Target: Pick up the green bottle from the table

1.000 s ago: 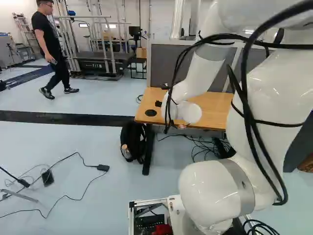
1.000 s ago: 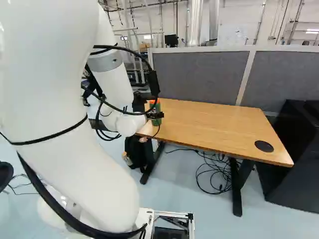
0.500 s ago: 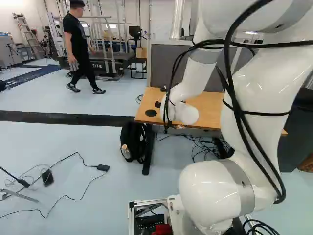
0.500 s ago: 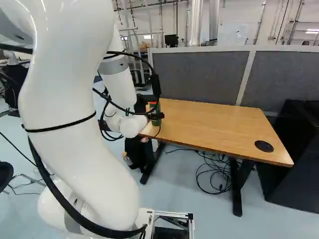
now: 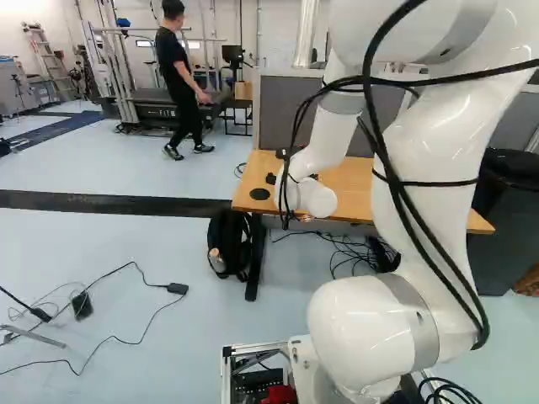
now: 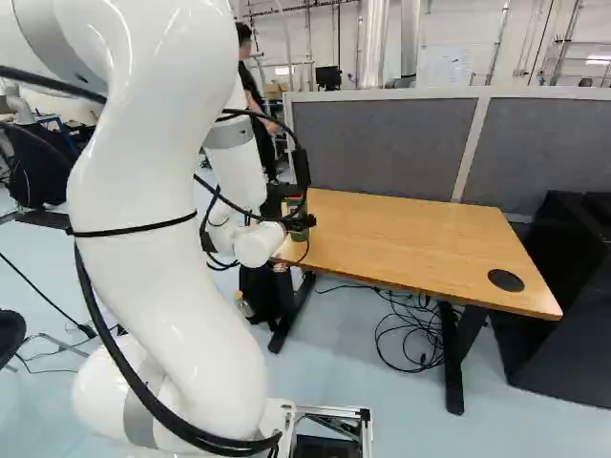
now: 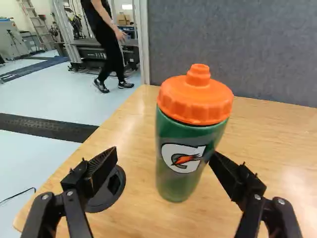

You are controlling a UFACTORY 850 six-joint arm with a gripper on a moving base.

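Right base view shows the arm (image 6: pixel 177 315) farther right, 1 bottle (image 7: pixel 176 186) unmoved.

The arm (image 6: pixel 162 239) is glossy white, all smooth tubes and bulbous, rounded joints. Matt grey rings (image 5: pixel 419 318) circle several joints, and the lowest one has a small dark mark on its ring. Thick black cables (image 5: pixel 371 109) run loosely along the outside, with a thin black strap (image 6: pixel 134 233) round a long link. A black block (image 6: pixel 302 167) sits on the cabling. The gripper (image 6: pixel 304 222) is black: angular, hinged links, silvery round screw heads (image 7: pixel 70 193), and dark, ridged fingers (image 7: pixel 102 167). The base (image 5: pixel 225 374) shows pale metal framing, with black and red parts inside.
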